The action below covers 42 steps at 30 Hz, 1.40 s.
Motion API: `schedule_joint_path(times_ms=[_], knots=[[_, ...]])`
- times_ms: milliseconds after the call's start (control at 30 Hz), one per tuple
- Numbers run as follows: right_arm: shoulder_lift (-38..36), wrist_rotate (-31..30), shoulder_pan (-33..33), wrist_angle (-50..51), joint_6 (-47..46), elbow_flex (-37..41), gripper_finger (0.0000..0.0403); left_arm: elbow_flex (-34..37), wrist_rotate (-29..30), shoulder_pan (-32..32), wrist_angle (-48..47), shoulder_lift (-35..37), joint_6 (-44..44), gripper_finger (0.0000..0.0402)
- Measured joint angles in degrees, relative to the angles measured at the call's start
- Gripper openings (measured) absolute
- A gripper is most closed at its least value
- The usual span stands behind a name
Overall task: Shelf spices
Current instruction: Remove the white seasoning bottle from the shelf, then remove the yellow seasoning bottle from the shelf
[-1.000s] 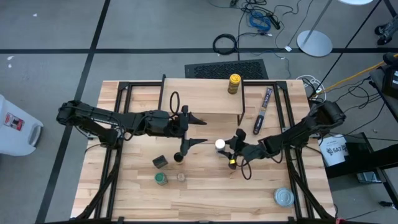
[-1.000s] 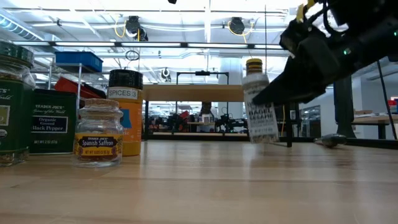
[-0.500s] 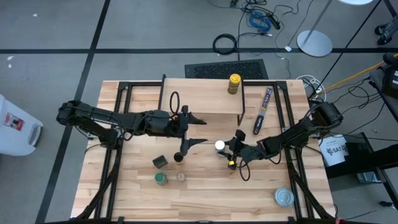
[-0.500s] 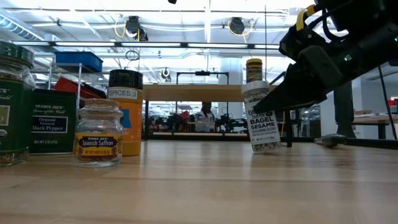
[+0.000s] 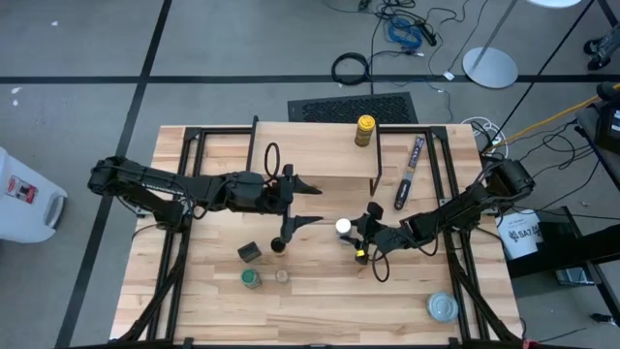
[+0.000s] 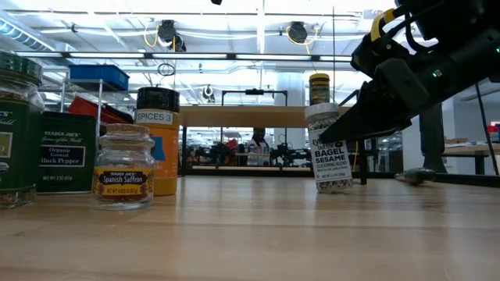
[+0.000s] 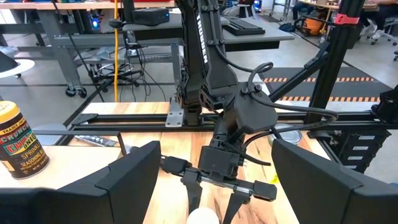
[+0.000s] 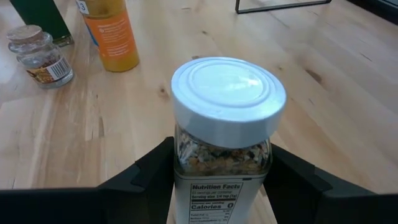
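A white-lidded jar (image 5: 342, 226) of sesame seasoning stands upright on the table between the fingers of my right gripper (image 5: 349, 233); it also shows in the low view (image 6: 331, 152). My left gripper (image 5: 308, 202) is open and empty, to the jar's left, in front of the shelf (image 6: 242, 116). A yellow-lidded jar (image 5: 365, 130) stands on the shelf's plank top. An orange jar (image 5: 279, 244), a dark square tin (image 5: 250, 252), a green-lidded jar (image 5: 251, 278) and a small clear jar (image 5: 282, 276) stand on the table near its front. My right gripper pinches the white-lidded jar's glass body (image 8: 181, 163) just below the lid, one finger (image 8: 152, 171) on each side. The fingers come from the table's right side, slanting down a little. The jar stands upright with its bottom (image 6: 333, 187) on the table.
A long thin tool with a black handle lies right of the shelf. A flat round silver tin (image 5: 443, 307) sits at the near right corner. The black frame rails (image 5: 184, 194) run along both table sides. Bare wood lies between the jar and the near edge.
My right gripper has brought the white-lidded jar down a little. One second ago the jar was tilted and clear of the wood; now it stands upright on the table. My left arm has kept still.
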State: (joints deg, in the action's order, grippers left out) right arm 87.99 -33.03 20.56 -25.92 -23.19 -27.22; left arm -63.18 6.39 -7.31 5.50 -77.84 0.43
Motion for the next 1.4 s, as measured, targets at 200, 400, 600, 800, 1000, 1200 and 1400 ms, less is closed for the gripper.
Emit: schedule_joint_path(times_ms=[200,400,600,800,1000,1200,1400], knots=[[-0.02,0.08,0.02,0.18,0.17,0.0,0.0201,0.02,0.0,-0.02,0.0,0.0,0.0,0.0317],[-0.03,0.93,0.02,0.77,0.34,0.07,0.0241,0.02,-0.02,-0.35,0.0,0.0,0.0,0.0317],[-2.34,1.98,0.05,0.73,0.34,0.07,0.0281,0.02,-0.02,-0.35,-0.04,0.0,0.0,0.0317],[-11.35,1.47,-0.04,7.65,-0.5,-0.4,0.029,0.02,-0.04,-0.35,-0.04,0.0,0.0,0.0317],[-22.5,-1.96,-2.38,24.3,1.29,-6.61,0.029,0.02,-0.03,-0.35,-0.06,0.0,0.02,0.0317],[-28.5,-2.71,-8.21,42.43,10.46,-20.87,0.029,0.02,-0.04,-0.33,-0.02,0.0,0.2,0.0317],[-29.44,5.35,-22.13,56.63,24.27,-37.76,0.029,0.02,-0.04,-0.33,0.0,0.0,0.35,0.0317]])
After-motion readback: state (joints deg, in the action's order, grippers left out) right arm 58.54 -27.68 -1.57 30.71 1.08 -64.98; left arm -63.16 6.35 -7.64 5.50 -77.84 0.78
